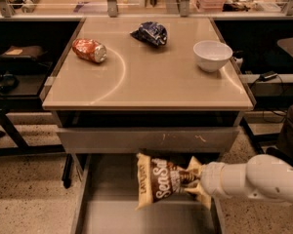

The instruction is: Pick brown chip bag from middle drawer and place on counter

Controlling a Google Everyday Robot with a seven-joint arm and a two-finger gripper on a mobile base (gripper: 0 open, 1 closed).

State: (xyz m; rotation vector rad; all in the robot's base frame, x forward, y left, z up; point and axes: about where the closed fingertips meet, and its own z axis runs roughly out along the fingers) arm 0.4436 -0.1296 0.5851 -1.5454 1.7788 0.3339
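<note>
The brown chip bag point(158, 180), with white "Sea Salt" lettering and cream edges, hangs tilted above the floor of the open middle drawer point(112, 213), just below the scuffed drawer front. My gripper point(191, 180) reaches in from the right on a white arm and is shut on the bag's right end. The beige counter point(151, 84) lies above, the width of the drawer unit.
On the counter lie a red-orange can point(89, 50) at the back left, a dark blue bag point(150, 33) at the back middle and a white bowl point(212, 55) at the right. The closed upper drawer front point(112, 139) overhangs the open drawer. Desks and chairs flank the unit.
</note>
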